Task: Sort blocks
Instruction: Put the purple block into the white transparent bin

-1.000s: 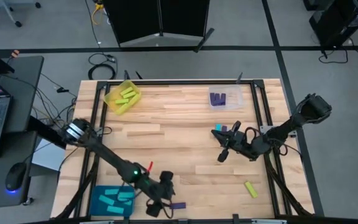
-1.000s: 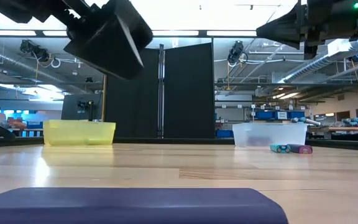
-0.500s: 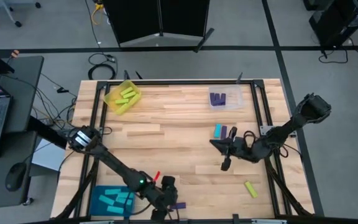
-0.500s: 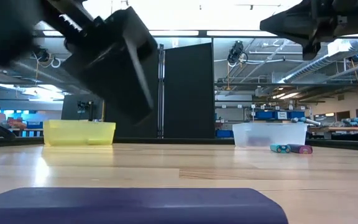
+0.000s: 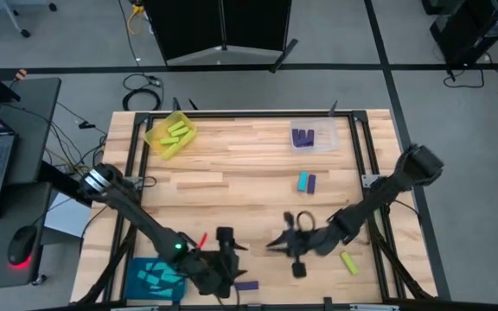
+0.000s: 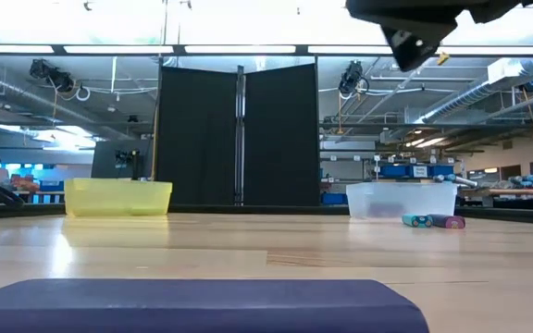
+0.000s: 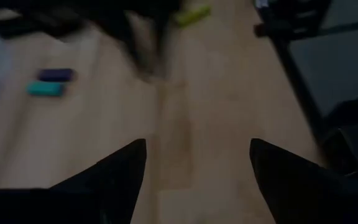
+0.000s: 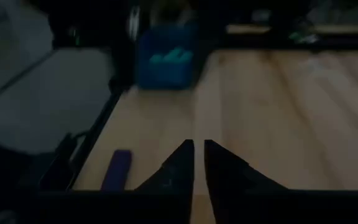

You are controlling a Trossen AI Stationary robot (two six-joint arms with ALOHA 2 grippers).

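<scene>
My left fingers [image 7: 194, 163] are spread, right fingers [image 8: 199, 163] nearly together; both near the purple block [image 8: 118, 168], they could collide.

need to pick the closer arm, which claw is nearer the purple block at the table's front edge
Left. The left claw is raised above the purple block, just behind its left end. The right claw sits farther away, out toward the table's middle.
</scene>
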